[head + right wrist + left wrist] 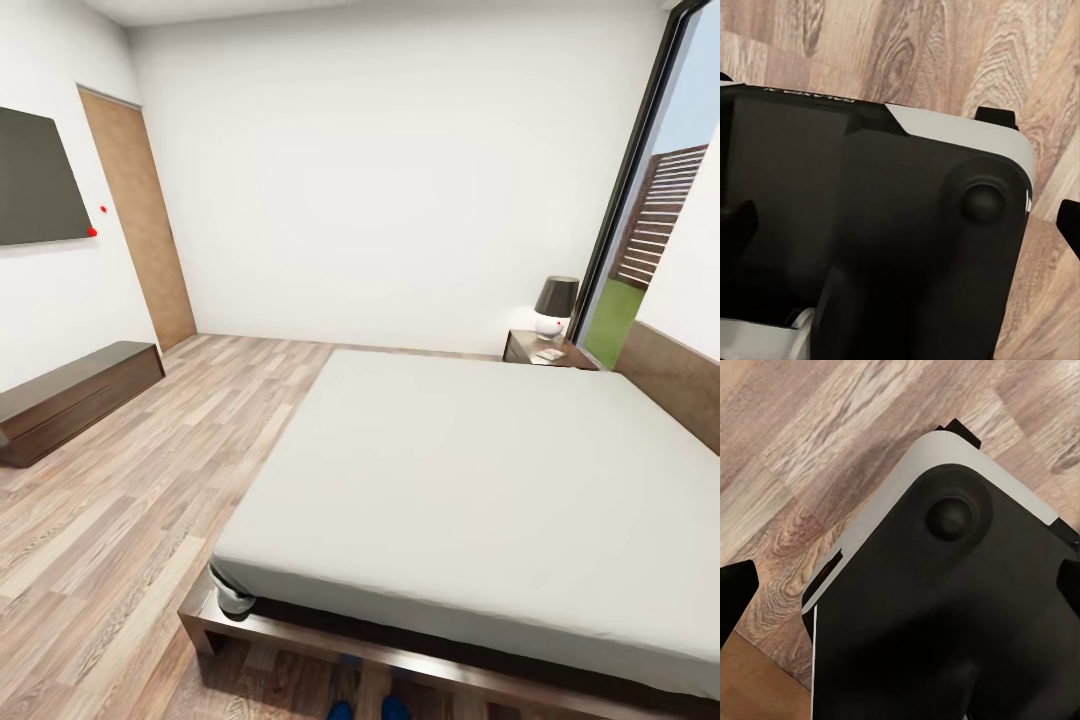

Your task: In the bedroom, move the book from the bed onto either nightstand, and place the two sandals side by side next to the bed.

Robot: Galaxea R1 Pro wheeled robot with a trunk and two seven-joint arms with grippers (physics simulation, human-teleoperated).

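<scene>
The bed point(480, 480) fills the right half of the head view, its pale mattress bare. At its far right corner stands the nightstand point(525, 349). A small flat thing point(550, 354) lies on top of it, too small to tell whether it is the book. The tips of the two blue sandals point(340, 711) point(395, 708) peek in side by side on the floor, just in front of the bed's foot frame. In each wrist view, dark fingertips point(735, 592) point(735, 225) stand wide apart. My left gripper point(900, 585) and right gripper point(900, 225) are open and hold nothing, above my own base.
A lamp point(554, 300) stands on the nightstand. A long low dark bench point(75, 395) runs along the left wall under a dark wall screen point(38, 180). A wooden door point(140, 220) is at the back left. Tall glass point(650, 200) lines the right side. Wood floor point(150, 500) lies between bench and bed.
</scene>
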